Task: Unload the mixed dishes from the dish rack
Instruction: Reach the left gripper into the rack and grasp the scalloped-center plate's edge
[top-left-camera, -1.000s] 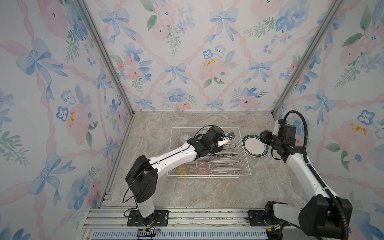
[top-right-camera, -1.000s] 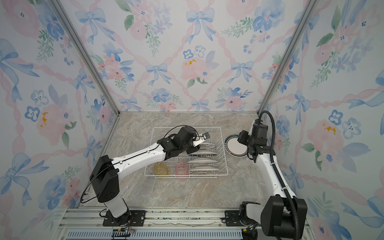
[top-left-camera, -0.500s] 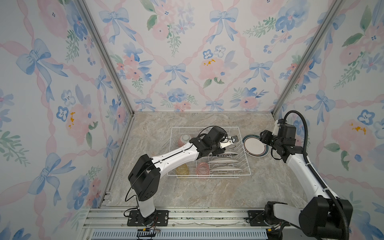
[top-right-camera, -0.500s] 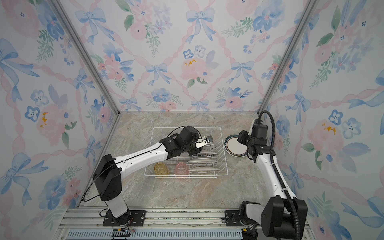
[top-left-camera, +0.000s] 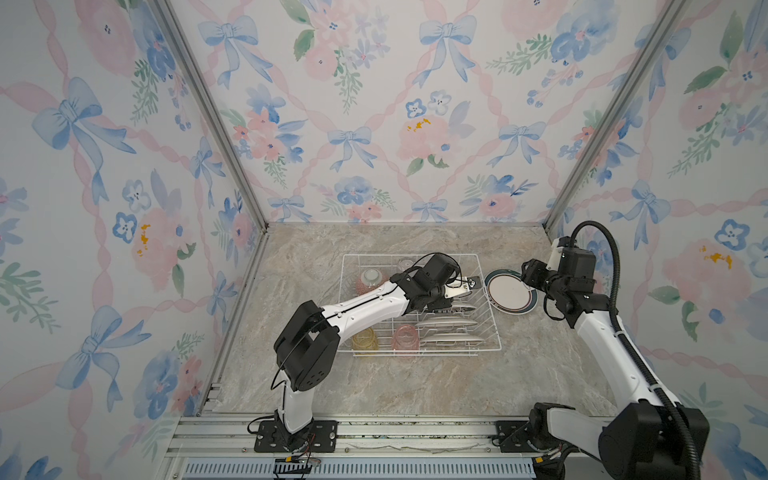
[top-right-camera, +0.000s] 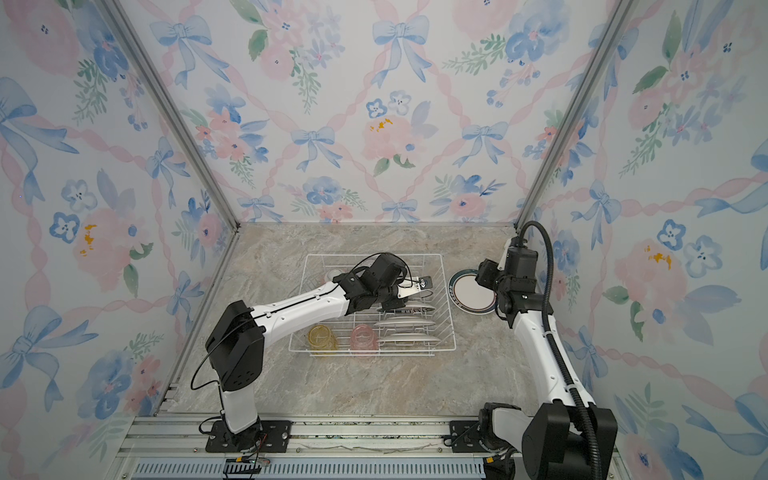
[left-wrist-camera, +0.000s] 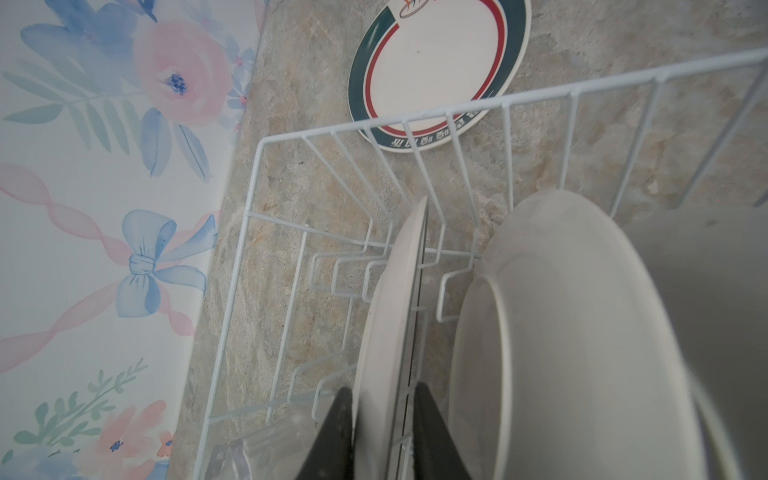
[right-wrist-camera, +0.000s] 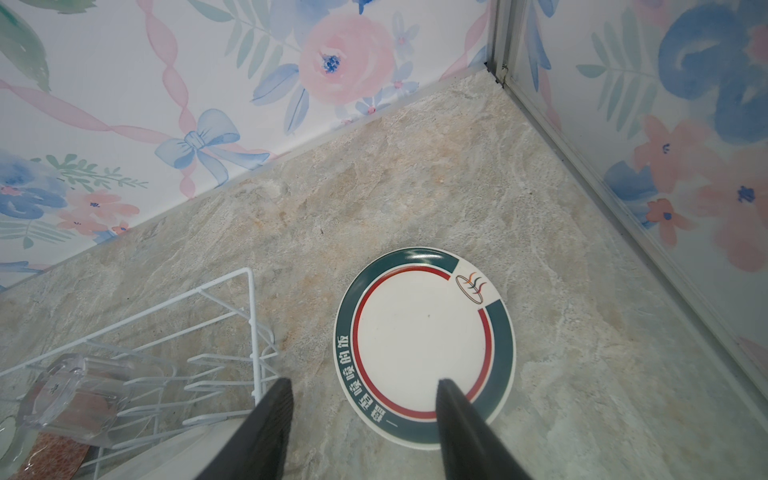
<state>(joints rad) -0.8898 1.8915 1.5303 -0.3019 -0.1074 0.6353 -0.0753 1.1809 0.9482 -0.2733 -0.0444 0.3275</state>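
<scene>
In the left wrist view the fingers of the left gripper run off the edge; whether they press the standing plate is unclear. The flat plate, at the top of that view beyond the rack, is cropped there and crossed by wires.

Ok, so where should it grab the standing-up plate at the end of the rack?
By its top rim, coming down at a slant. The plate stands on edge between the wires of the rack, so only that thin rim is free, and the left hand fits a finger on each side.
</scene>
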